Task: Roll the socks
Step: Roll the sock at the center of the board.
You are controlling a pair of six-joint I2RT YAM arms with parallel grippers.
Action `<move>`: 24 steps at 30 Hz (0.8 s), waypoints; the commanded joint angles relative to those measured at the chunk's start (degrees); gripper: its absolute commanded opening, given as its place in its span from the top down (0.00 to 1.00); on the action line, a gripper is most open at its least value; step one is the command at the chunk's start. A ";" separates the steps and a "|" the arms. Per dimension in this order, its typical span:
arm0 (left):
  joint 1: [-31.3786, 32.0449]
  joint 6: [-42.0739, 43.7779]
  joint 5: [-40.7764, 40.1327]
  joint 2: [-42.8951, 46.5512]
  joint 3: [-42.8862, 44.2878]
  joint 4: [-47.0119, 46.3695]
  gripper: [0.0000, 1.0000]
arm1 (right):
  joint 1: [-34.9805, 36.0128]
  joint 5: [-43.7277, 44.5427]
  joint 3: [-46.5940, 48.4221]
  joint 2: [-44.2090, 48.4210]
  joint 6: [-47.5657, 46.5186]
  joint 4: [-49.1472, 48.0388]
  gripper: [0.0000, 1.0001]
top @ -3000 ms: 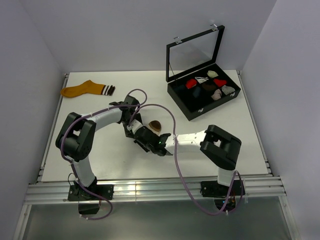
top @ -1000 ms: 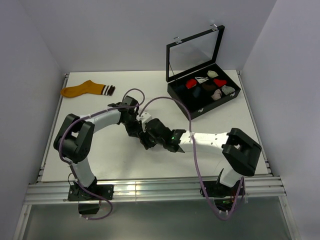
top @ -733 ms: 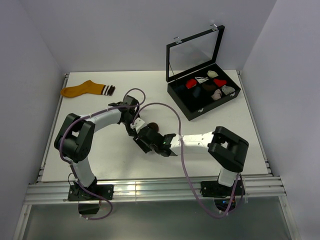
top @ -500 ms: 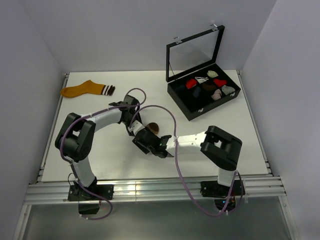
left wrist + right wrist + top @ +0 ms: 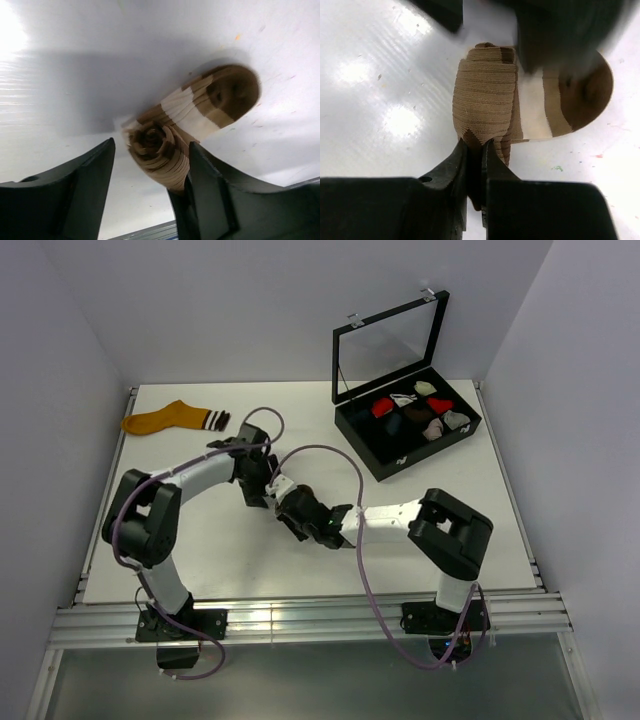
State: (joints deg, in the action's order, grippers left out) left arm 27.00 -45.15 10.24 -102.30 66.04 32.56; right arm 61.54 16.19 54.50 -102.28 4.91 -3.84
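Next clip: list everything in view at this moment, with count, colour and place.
brown sock: one, brown with a cream stripe, rolled, table centre
orange sock: one, mustard with a dark striped cuff, flat, far left
case: one, black, lid open, far right
sock bundles: several, red, white, pink, grey, inside the case
table: one, white
left gripper: fingers open, either side of the roll
right gripper: fingers shut on the brown sock's edge
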 commanded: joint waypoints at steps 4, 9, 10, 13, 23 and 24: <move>-6.69 -0.82 -1.18 11.06 -1.26 -3.02 0.29 | -7.12 -22.56 -1.07 4.10 5.81 3.39 1.00; -7.32 -2.93 0.65 15.37 -7.67 -5.92 0.29 | -12.31 -36.73 2.89 2.00 7.83 7.43 1.00; -7.23 -3.45 1.62 16.51 -8.81 -6.71 0.29 | -13.02 -39.19 3.68 1.39 8.10 7.96 1.00; -7.14 -5.65 3.72 18.71 -13.91 -9.78 0.30 | -15.65 -46.67 7.54 -1.42 9.77 9.81 1.00; -5.03 -10.49 5.93 18.10 -20.07 -16.82 0.33 | -19.17 -56.79 13.08 -8.72 10.91 13.50 1.00; -4.60 -10.58 5.84 17.93 -20.16 -17.08 0.33 | -19.26 -57.23 13.26 -9.60 10.91 13.68 1.00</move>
State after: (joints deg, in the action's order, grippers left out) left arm 21.50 -53.84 14.90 -84.99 46.22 20.03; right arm 42.59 -36.60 65.56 -110.06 15.33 7.09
